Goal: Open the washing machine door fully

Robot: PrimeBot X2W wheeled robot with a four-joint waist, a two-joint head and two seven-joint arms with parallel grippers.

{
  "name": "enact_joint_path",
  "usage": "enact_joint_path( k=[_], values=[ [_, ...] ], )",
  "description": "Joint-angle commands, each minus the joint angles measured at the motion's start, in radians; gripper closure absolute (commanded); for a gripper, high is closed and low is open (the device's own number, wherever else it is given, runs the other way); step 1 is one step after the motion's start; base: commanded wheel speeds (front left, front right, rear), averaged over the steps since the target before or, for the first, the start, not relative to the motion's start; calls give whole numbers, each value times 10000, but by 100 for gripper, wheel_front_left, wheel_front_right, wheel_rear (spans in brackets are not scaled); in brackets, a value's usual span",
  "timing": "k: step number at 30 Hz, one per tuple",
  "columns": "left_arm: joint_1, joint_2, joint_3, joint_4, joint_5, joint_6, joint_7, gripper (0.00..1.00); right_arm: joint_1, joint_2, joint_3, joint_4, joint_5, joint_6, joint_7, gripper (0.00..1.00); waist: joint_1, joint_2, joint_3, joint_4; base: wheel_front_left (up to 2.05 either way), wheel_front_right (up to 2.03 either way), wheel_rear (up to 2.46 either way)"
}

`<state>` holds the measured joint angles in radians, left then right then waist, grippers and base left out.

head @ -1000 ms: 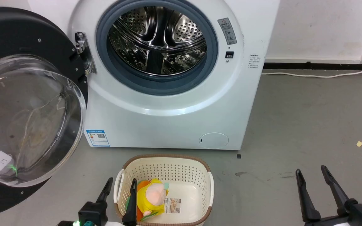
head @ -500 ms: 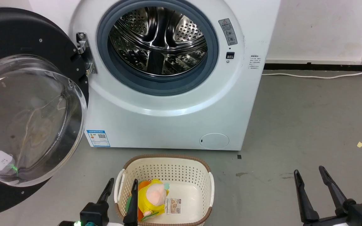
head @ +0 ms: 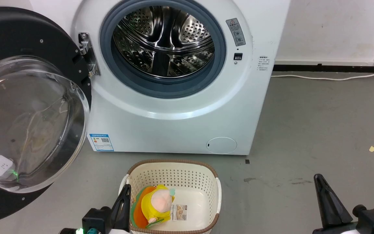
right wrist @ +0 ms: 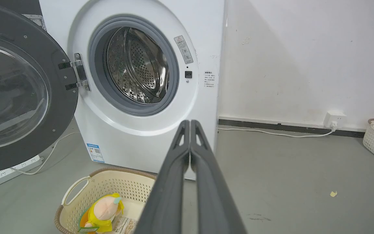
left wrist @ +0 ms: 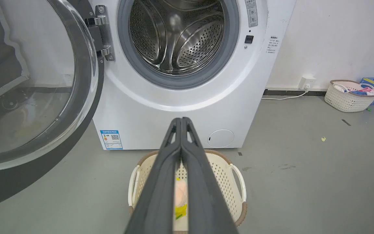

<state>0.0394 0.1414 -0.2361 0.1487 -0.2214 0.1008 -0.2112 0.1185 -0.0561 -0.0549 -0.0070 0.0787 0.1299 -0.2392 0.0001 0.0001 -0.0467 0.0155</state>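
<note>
Washing machine door (head: 28, 107): swung wide on hinge (head: 86, 53) at left edge of washing machine (head: 180, 123) front, drum mouth uncovered. We judge it heavy, rigid and glossy-slick, with fragile glass bowl, so we would push black rim opposite hinge. Left gripper (head: 126, 190), by laundry basket (head: 174, 164) near-left rim, and right gripper (head: 318, 178), over bare floor (head: 304, 130): fingers pressed together, holding nothing.

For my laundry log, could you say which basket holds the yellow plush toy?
The near basket, right before the washing machine; the far basket, by the wall, holds pink and blue items.
</note>
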Motion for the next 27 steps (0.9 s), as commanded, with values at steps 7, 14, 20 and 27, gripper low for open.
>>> enact_joint_path(
  k=[7, 14, 20, 27],
  values=[
    [-57, -83, 239, -169, 239, -128, 197, 100, -161, 8, 59, 10, -108, 1, 193, 100, 0, -1, 35, -12, 0, 0, 0],
    [-88, -161, 438, -293, 424, -211, 376, 100, -257, 13, 105, 16, -172, 2, 398, 100, 0, -1, 75, -25, 0, 0, 0],
    [-110, -215, 576, -378, 552, -268, 501, 100, -324, 16, 137, 20, -216, 2, 541, 100, 0, -1, 103, -34, 0, 0, 0],
    [-132, -269, 714, -464, 681, -325, 625, 100, -390, 20, 169, 23, -260, 3, 685, 100, 0, -1, 131, -44, 0, 0, 0]
  ],
)
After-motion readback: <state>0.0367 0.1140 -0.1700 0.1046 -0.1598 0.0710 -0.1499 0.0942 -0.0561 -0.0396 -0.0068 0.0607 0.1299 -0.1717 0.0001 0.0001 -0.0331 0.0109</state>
